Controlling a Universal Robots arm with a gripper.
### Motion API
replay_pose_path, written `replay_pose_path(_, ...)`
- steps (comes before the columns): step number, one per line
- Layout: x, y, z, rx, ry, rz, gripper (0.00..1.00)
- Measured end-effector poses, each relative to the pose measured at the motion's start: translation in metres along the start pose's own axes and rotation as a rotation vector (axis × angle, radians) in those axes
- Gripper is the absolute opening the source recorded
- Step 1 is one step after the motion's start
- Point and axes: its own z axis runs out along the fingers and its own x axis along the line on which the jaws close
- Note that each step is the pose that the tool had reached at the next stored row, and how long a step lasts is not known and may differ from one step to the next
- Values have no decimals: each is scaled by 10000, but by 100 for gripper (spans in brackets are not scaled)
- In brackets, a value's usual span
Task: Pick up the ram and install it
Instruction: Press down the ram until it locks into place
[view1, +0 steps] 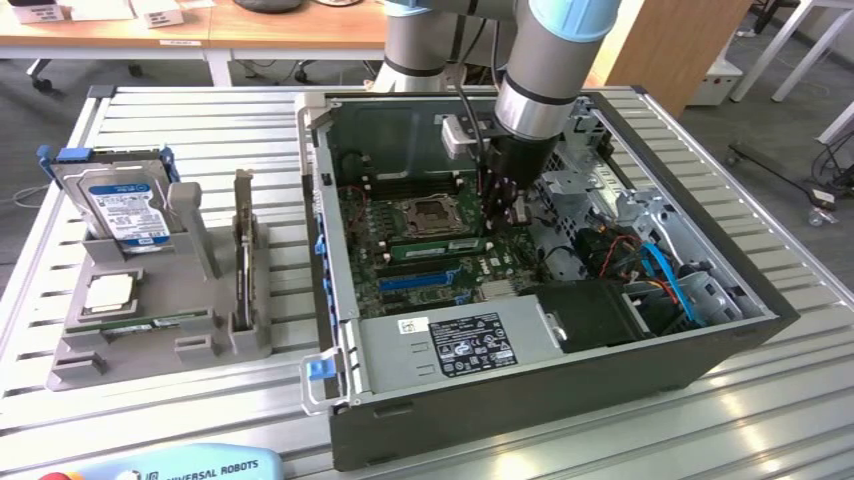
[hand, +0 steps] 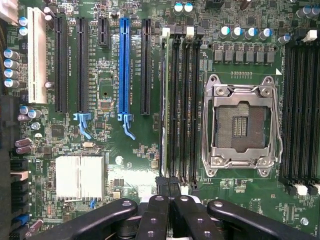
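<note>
The ram (view1: 434, 243) is a green stick standing on edge in a memory slot beside the empty CPU socket (view1: 430, 214), inside the open computer case (view1: 534, 400). In the wrist view the ram (hand: 162, 105) shows edge-on in the slot farthest from the socket (hand: 240, 125). My gripper (view1: 505, 212) reaches down into the case over one end of the stick. Its black fingers (hand: 156, 220) are pressed together, shut, right at that end of the ram. Whether they touch the stick is hidden.
A grey parts tray (view1: 80, 365) at the exterior view's left holds an upright hard drive (view1: 127, 205), a silver CPU chip (view1: 110, 290) and an upright card (view1: 243, 260). The case also holds a power supply (view1: 454, 345), cables (view1: 661, 275) and a drive cage.
</note>
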Motion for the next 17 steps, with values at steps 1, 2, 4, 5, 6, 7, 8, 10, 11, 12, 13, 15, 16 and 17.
replay_pose_path(1, -1, 0, 6, 2, -6, 0, 10)
replay_pose_path(2, -1, -1, 12, 1, -5, 0, 10)
replay_pose_path(4, 0, 0, 20, 0, -1, 0, 10)
replay_pose_path(5, 0, 0, 23, 0, 0, 0, 10)
replay_pose_path(6, 1, 0, 26, 0, 0, 0, 10)
replay_pose_path(7, 1, 0, 25, -1, 1, 0, 10)
replay_pose_path(8, 0, 0, 26, 0, 1, 0, 10)
replay_pose_path(10, 0, 0, 26, 0, 0, 0, 10)
replay_pose_path(11, 0, -1, 27, 0, -1, 0, 10)
replay_pose_path(12, 0, -1, 32, 1, -4, 0, 10)
replay_pose_path(13, 0, -1, 35, 1, -4, 0, 10)
replay_pose_path(15, 1, -1, 39, 0, -1, 0, 10)
replay_pose_path(16, 1, -1, 39, 0, 0, 0, 10)
replay_pose_path(17, 1, -1, 39, 0, 1, 0, 10)
